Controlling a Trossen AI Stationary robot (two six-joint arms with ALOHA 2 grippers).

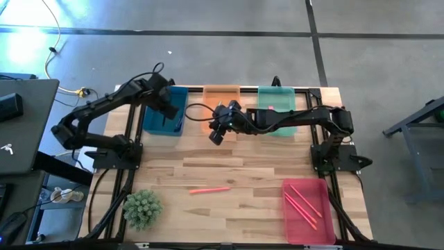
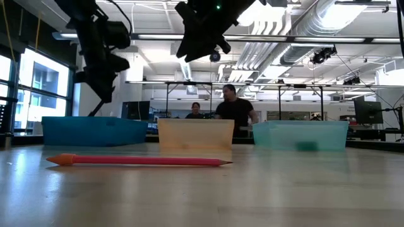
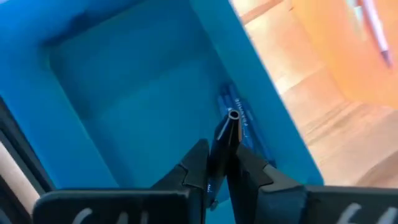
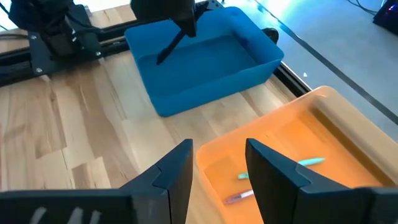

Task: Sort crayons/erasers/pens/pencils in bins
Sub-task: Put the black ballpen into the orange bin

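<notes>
I see left gripper (image 3: pixel 219 163) clenched on a dark thin pen (image 3: pixel 229 127) over the blue translucent plastic bin (image 1: pixel 165 111); early drop bounces it onto the counter (image 1: pixel 229 170). Right gripper (image 4: pixel 217 163) released, empty, above the orange translucent bin (image 1: pixel 220 104).

Left claw (image 3: pixel 219 163) clamped shut, raised; right claw (image 4: pixel 219 163) parted, raised.
</notes>
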